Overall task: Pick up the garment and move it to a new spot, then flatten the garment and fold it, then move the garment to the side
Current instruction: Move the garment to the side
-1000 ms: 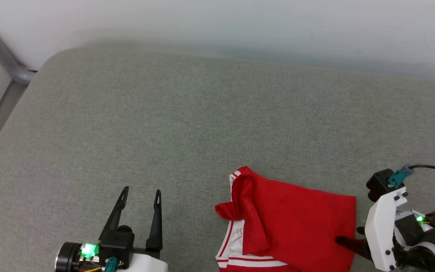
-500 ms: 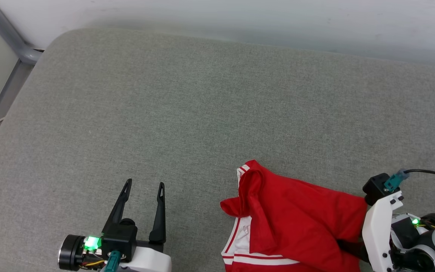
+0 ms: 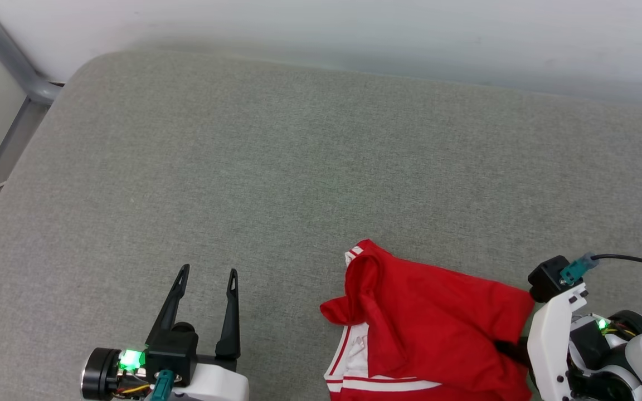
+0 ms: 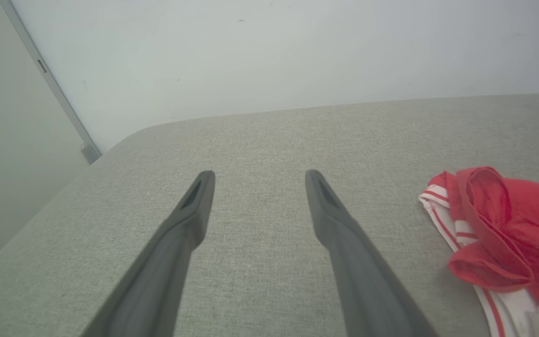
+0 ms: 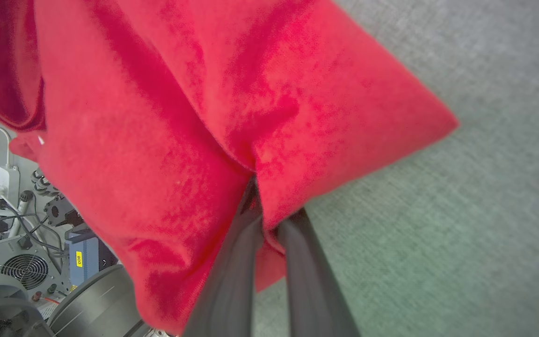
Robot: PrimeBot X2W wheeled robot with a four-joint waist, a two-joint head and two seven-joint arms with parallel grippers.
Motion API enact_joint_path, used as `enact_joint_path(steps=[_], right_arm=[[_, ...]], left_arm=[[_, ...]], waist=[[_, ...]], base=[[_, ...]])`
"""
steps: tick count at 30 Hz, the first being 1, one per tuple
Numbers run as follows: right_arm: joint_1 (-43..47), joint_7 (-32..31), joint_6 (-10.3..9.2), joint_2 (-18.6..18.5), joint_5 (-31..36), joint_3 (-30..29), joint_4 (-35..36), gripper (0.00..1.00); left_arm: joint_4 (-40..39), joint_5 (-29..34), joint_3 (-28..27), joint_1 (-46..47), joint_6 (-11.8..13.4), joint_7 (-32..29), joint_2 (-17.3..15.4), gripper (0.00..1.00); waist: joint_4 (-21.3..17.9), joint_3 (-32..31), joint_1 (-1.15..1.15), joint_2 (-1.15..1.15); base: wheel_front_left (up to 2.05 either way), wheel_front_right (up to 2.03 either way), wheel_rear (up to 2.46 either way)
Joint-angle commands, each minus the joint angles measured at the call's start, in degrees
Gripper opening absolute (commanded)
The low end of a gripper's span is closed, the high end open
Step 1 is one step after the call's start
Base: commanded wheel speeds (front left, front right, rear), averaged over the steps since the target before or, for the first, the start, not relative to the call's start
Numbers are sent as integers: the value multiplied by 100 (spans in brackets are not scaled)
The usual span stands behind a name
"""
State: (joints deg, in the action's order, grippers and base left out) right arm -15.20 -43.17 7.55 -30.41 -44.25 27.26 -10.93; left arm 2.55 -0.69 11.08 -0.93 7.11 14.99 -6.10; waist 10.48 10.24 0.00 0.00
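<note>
Fingers of my right gripper (image 5: 274,213) are pressed together on a fold of red cloth, pinching the garment (image 3: 438,328) at its right side. The garment lies crumpled at the near right of the grey cushion (image 3: 243,167), red fabric bunched over a white panel with red stripes, and its near edge runs out of my head view. My left gripper (image 3: 207,278) sits at the near left, well apart from the garment, fingers spread with bare cushion between them. A pale wall (image 3: 354,28) runs along the far side.
</note>
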Motion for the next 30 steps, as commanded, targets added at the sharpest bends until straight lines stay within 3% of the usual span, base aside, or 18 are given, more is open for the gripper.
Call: enact_joint_path(steps=[1, 16, 30], right_arm=[[-110, 105, -13, -48, 5, 14, 4, 0], [-453, 787, -11, -649, 332, 57, 96, 0], [-985, 1371, -11, -938, 641, -435, -45, 0]], left_arm=[[-6, 2, -9, -52, 27, 26, 7, 100], [-88, -3, -125, -122, 23, 21, -32, 100], [-237, 61, -218, 149, 94, 20, -163, 100]], waist=[[-44, -37, 0, 0], [-1044, -60, 0, 0], [-1784, 351, 0, 0]], base=[[0, 0, 0], [0, 0, 0], [0, 0, 0]])
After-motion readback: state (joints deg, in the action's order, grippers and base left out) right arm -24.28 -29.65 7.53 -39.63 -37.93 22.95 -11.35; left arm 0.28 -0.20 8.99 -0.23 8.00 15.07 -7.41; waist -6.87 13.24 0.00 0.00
